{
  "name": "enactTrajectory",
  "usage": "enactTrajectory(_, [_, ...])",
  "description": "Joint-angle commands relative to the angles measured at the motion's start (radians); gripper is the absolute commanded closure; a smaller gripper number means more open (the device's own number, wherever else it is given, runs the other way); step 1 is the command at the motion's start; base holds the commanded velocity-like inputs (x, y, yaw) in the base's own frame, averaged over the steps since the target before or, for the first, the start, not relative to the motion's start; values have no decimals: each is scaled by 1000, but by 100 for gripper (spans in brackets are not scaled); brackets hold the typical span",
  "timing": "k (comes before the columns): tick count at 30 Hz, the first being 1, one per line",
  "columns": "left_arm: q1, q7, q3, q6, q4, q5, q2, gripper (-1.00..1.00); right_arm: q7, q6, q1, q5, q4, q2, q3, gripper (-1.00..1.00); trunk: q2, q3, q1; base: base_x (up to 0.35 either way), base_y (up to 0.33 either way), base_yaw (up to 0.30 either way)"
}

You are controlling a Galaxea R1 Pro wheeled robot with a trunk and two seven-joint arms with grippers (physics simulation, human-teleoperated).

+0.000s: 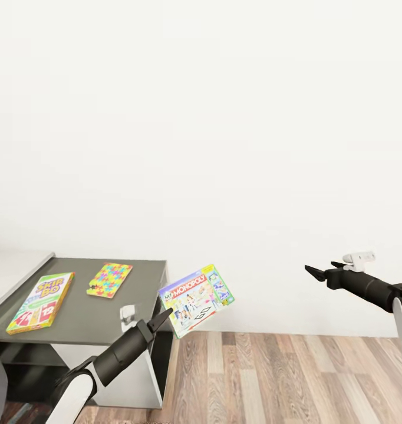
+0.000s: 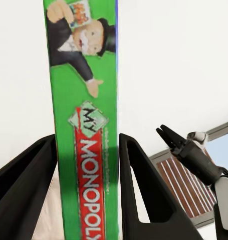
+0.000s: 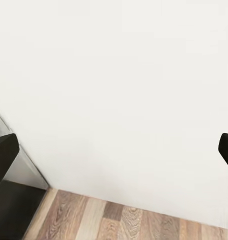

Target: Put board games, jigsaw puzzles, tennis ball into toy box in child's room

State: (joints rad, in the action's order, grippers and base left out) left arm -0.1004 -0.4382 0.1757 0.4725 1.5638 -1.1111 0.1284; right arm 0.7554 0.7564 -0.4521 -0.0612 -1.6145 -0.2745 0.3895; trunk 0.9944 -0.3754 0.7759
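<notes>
The Monopoly box hangs in the air past the dark desk corner, its green edge clamped between the left gripper's two fingers. Behind those fingers, on the desk, lie a jigsaw box and, farther off, the Skip-Bo box. The right gripper holds nothing, fingers wide apart, facing the white wall above the wood floor.

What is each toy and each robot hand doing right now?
Monopoly box: held up in the air, tilted, off the desk.
Left gripper: shut on the Monopoly box's edge.
Right gripper: empty, held out over the floor.
Skip-Bo box: lying flat on the dark desk.
Jigsaw puzzle: lying flat on the desk.
</notes>
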Motion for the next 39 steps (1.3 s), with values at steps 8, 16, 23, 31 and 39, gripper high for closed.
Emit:
enactTrajectory(8, [-2,4,1,6,-13,-12,-4,100,9,-9,-1,-7,-1,-6,2,-100,-55,24,-31,0,0,162])
enactTrajectory(16, [-2,3,1,6,-13,-11,-1,100,10,8,-2,-7,-2,0,3,-100,-111,49,-61,0,0,4])
enactTrajectory(23, [-2,3,1,6,-13,-9,0,100,10,41,-3,-7,-2,0,6,-100,-160,71,-88,0,0,45])
enactTrajectory(31, [-2,3,1,6,-13,-9,0,100,7,54,-6,-7,-2,0,8,-100,-216,96,-119,0,0,244])
enactTrajectory(39, [-162,206,-62,114,-29,-28,-14,100,-19,209,-85,-14,-1,41,-6,-100,-272,121,-150,0,0,289])
